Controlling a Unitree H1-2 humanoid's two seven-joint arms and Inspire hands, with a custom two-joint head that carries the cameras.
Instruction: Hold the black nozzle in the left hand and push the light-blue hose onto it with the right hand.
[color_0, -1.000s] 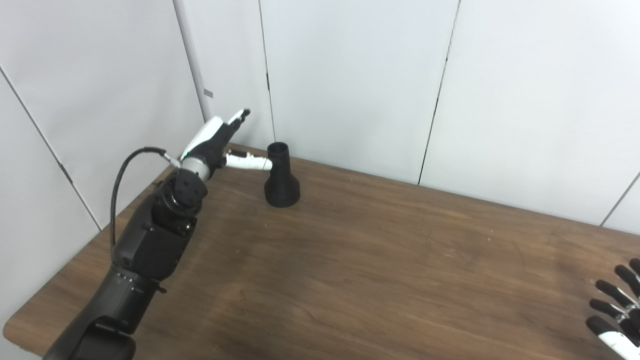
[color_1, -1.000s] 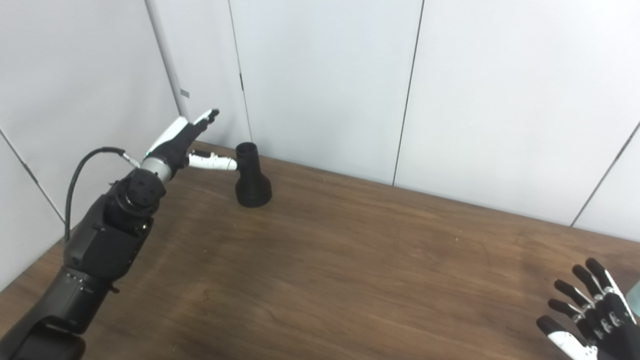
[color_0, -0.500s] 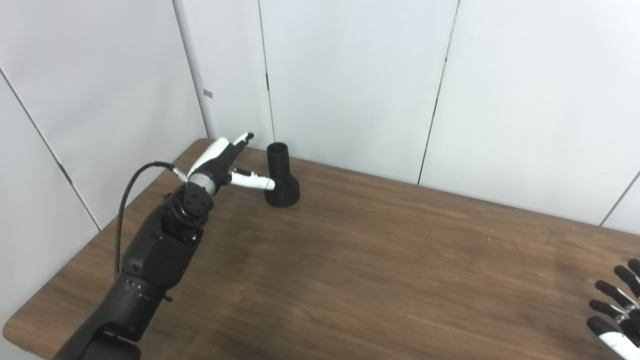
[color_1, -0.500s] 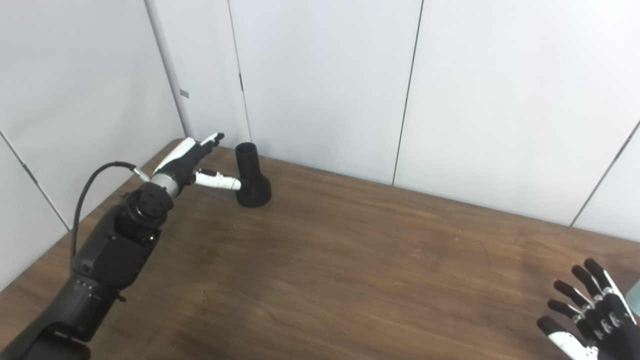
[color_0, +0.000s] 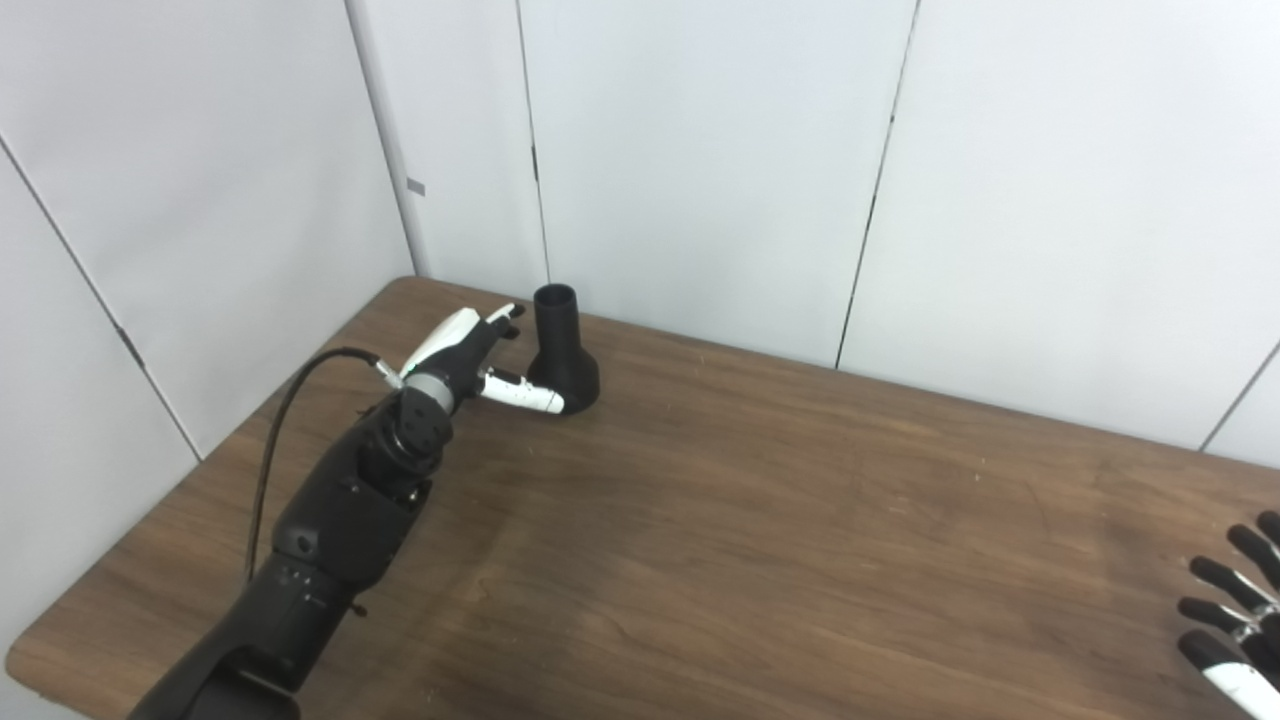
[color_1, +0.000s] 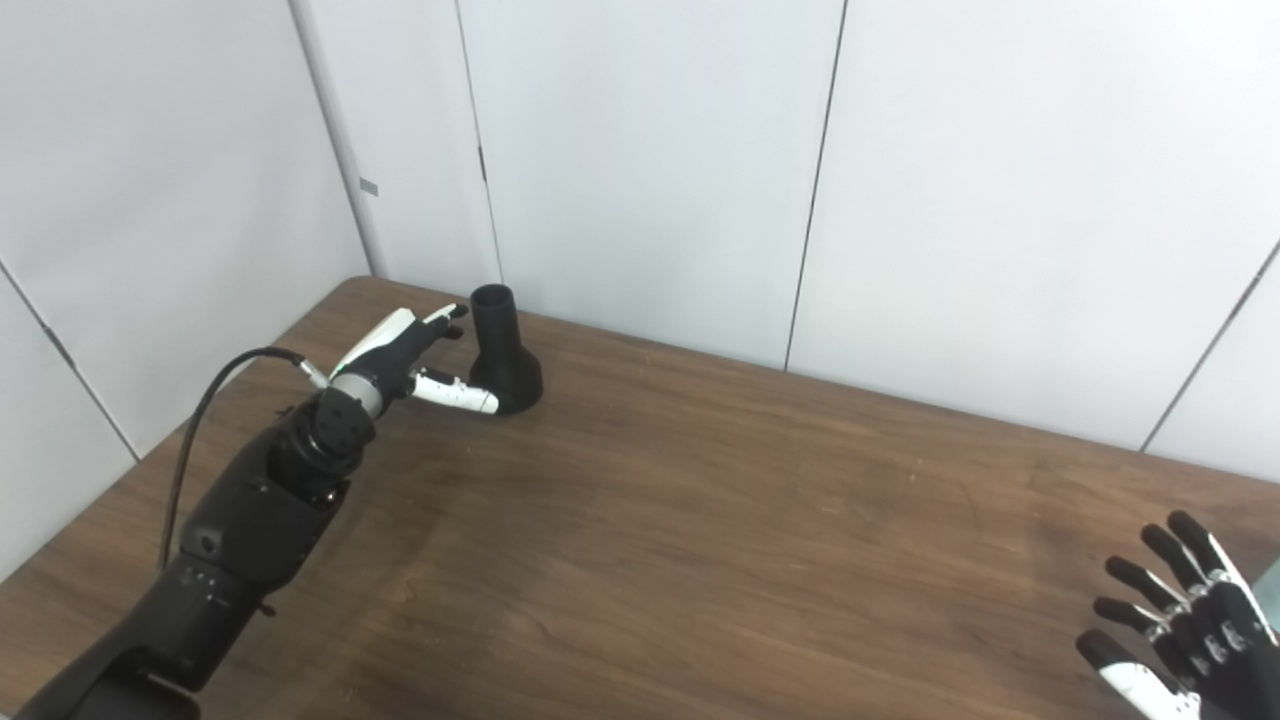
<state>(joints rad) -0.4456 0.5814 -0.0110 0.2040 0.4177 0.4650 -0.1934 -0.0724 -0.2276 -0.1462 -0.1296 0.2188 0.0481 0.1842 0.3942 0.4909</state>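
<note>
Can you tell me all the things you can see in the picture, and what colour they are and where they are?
black nozzle: one, black, standing upright with its wide end down at the far left of the table.
table: one, dark brown wood, filling the lower picture.
wall panels: several, pale grey, behind the table.
pale blue thing: one sliver at the right edge; too little shows to name it.
left robot hand: one, black and white, open, beside the nozzle.
right robot hand: one, black and white, open, bottom right corner.

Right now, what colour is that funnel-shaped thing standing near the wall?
The nozzle is plain matte black, clearest in the left eye view.
</note>
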